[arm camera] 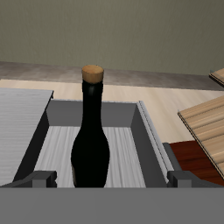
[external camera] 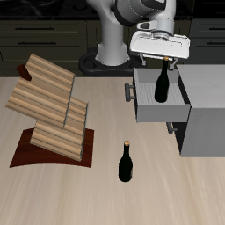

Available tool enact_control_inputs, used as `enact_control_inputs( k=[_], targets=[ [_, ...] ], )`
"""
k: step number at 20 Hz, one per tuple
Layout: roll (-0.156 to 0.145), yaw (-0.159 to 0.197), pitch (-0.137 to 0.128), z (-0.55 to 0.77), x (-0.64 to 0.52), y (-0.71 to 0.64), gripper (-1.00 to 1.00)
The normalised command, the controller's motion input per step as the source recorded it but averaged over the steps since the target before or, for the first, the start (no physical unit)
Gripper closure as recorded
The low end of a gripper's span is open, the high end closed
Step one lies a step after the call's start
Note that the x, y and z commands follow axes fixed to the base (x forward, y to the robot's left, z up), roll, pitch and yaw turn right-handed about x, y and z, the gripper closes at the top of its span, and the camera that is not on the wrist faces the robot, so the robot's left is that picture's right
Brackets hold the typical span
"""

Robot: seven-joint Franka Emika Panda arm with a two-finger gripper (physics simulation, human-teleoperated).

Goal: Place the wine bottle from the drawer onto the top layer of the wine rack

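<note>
The wine bottle (external camera: pixel 163 82) stands upright in the pulled-out drawer (external camera: pixel 143 97) of the grey cabinet (external camera: pixel 204 112) at the upper right of the exterior view, so its neck and cork are offered straight up. The pincer (external camera: pixel 162 58) sits open behind the bottle, on the robot's side, apparently lined up for a lift; its fingers are not pinching the bottle. The wine rack (external camera: pixel 48 110) waits at the left, its top layer (external camera: pixel 49 81) bare. A second bottle (external camera: pixel 126 163) stands on the table (external camera: pixel 167 189) near the front edge. No label or writing shows anywhere.
</note>
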Motion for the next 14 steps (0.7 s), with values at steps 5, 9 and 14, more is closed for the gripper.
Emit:
enact_control_inputs(
  k=[5,9,14],
  targets=[
    [0.044,0.041,-0.04,-0.01,0.03,0.12,-1.0],
    [0.036,-0.007,0.017,0.03,0.07,0.12,-1.0],
    [0.027,0.016,-0.021,0.09,0.02,0.07,-1.0]
  ],
)
